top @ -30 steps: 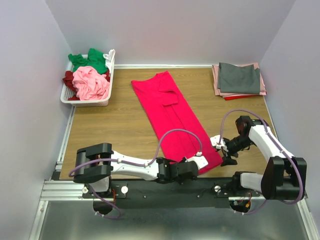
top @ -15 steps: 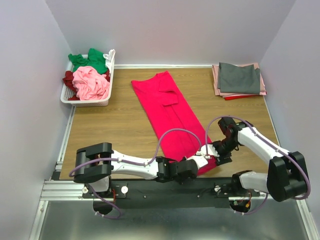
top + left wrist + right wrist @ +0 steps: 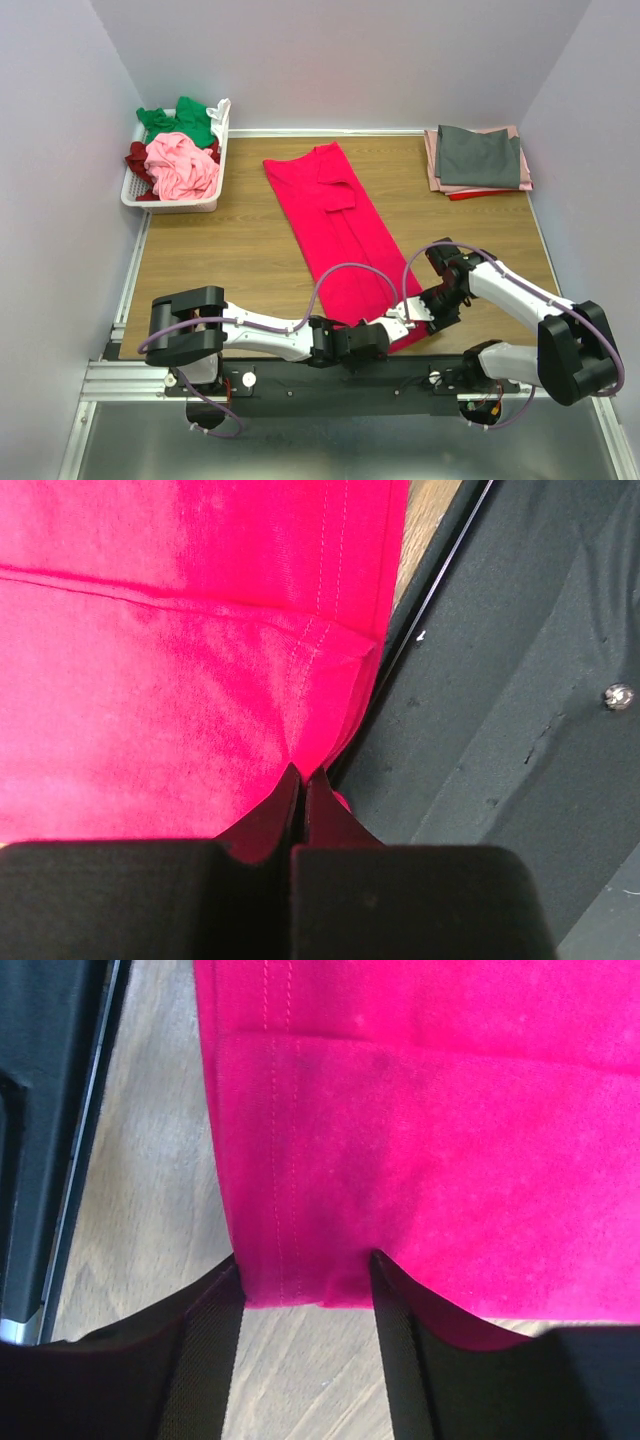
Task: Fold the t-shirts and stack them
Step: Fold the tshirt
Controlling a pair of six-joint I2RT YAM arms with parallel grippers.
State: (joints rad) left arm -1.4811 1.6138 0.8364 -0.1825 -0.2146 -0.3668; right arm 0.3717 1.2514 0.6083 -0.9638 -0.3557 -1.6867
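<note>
Basket (image 3: pixel 172 205): 10 o'clock corner of the desk (image 3: pixel 230 260), holding the green tee (image 3: pixel 188 122), light pink tee (image 3: pixel 180 168) and maroon tee (image 3: pixel 136 160).
Crimson t-shirt (image 3: pixel 340 220): a flat strip on the desk, running from 12 toward 5 o'clock.
Left tool (image 3: pixel 303 778): pressed together, pinching the shirt's near hem.
Right tool (image 3: pixel 303 1272): fingers spread, straddling a near hem corner, close beside the left tool.
Folded stack (image 3: pixel 478 158): 2 o'clock corner, grey on top.

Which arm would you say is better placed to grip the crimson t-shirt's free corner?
Right. The right end effector, open, straddles the t-shirt corner; the left end effector is shut on the other.
</note>
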